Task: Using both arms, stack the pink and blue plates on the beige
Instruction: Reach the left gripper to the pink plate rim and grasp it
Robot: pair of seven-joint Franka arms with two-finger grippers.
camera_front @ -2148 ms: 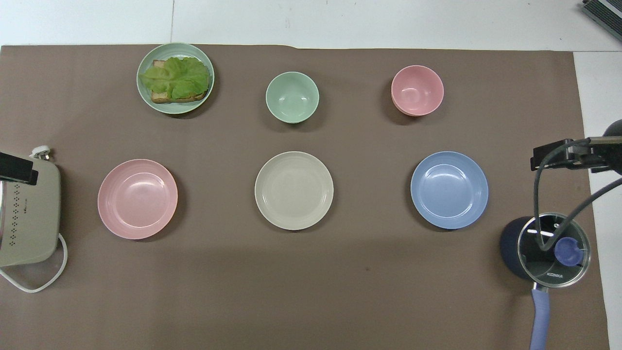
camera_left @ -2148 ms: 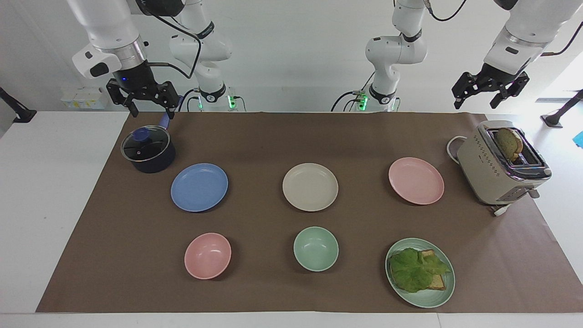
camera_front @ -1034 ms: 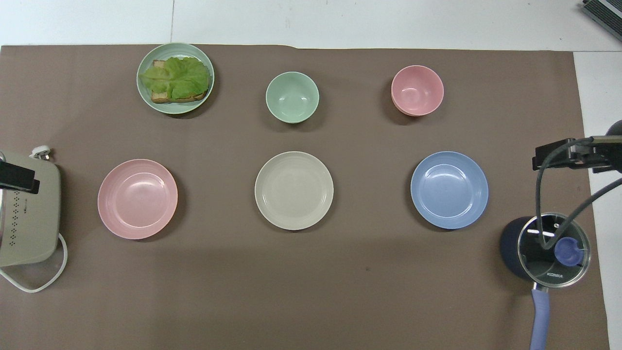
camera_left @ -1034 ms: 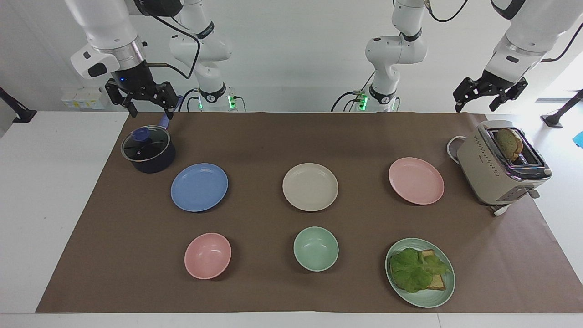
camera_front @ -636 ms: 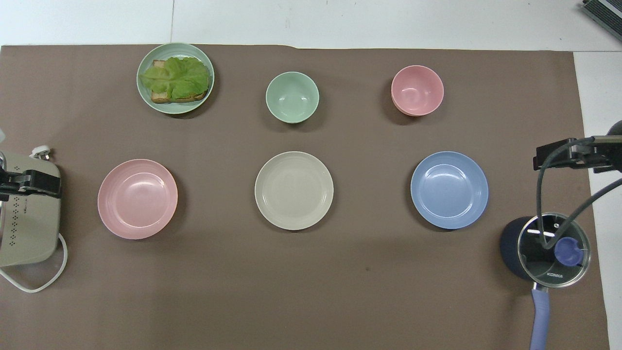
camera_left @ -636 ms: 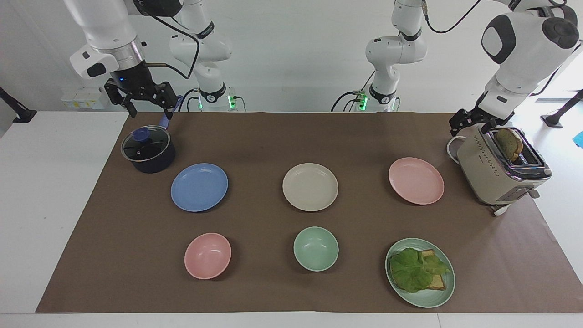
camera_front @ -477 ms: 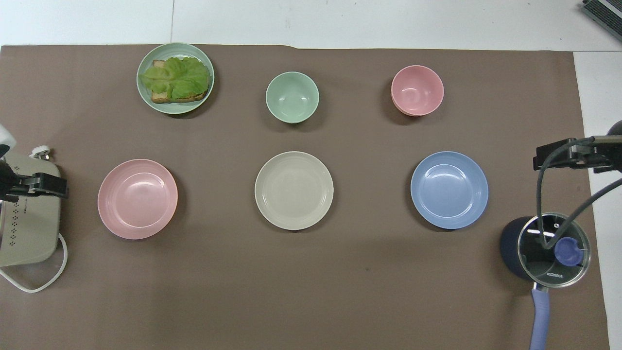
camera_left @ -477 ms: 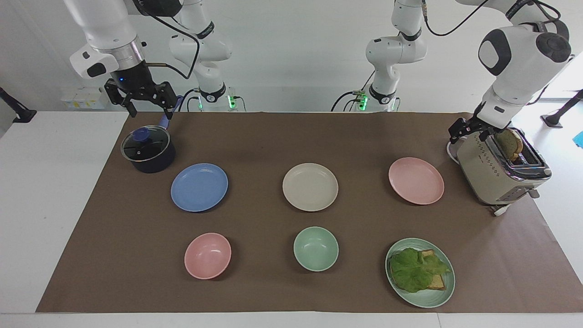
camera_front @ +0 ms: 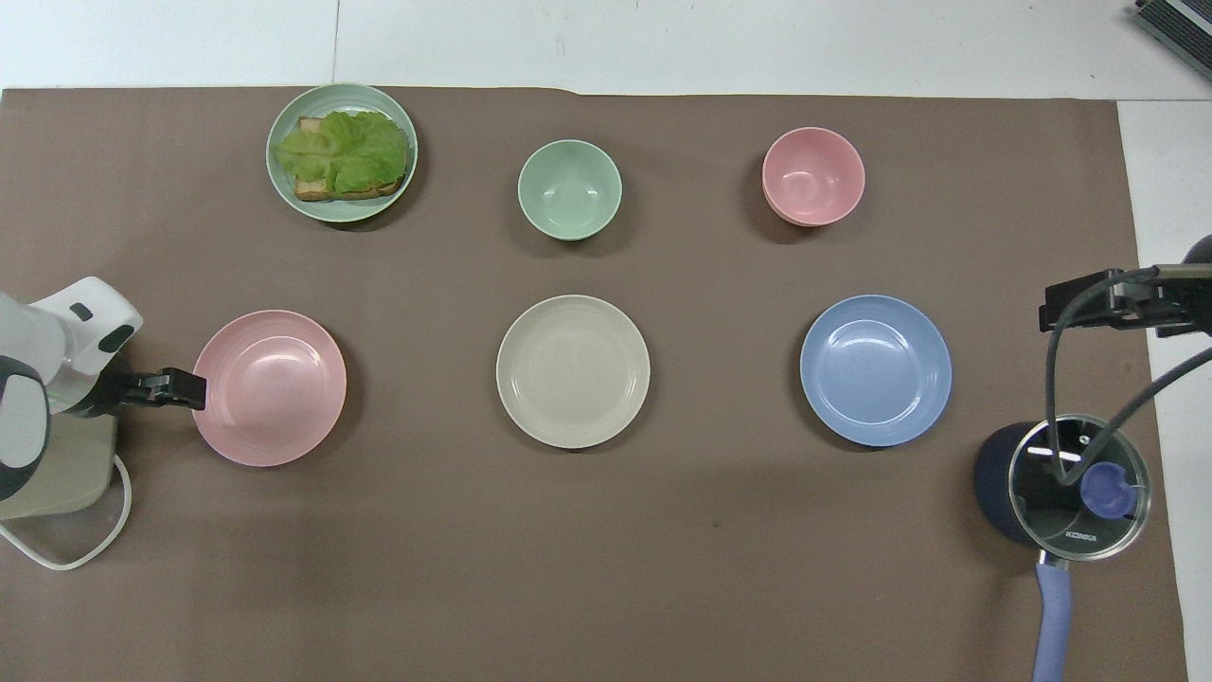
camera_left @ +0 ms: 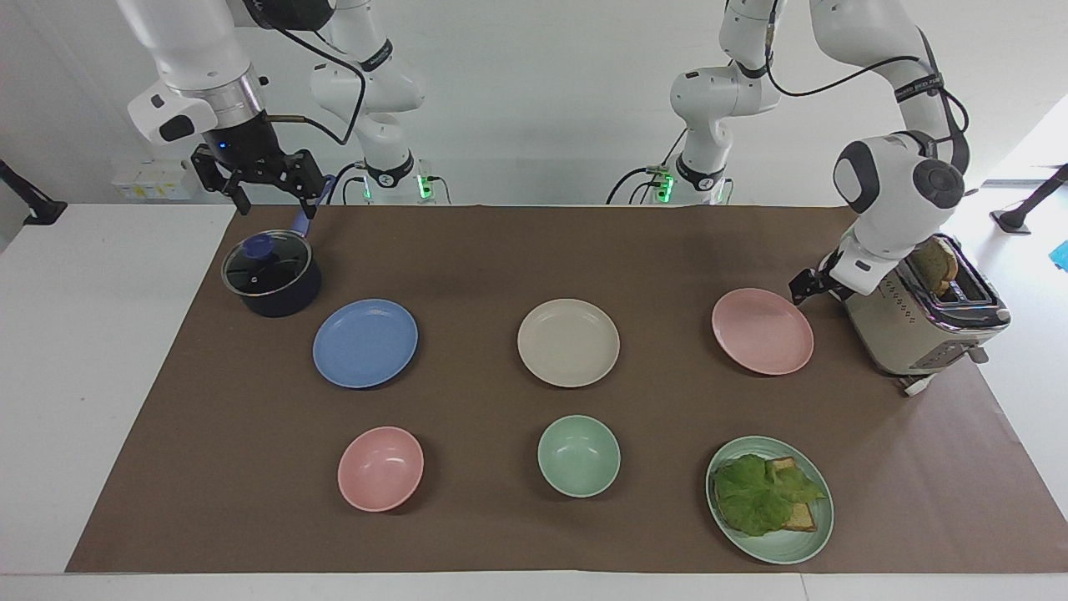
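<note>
Three plates in a row on a brown-covered surface (camera_front: 663, 549): pink plate (camera_front: 269, 387), beige plate (camera_front: 573, 370), blue plate (camera_front: 876, 369), with the left gripper (camera_front: 175, 386) low at the pink plate's rim beside a toaster (camera_front: 52, 474).

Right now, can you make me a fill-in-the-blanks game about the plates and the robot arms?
1. The beige plate sits between the pink plate and the ____ plate.
2. The left gripper is low beside the ____ plate.
3. The right gripper hangs over the dark ____.
4. Bread sticks out of the ____.

Missing words: blue, pink, pot, toaster
</note>
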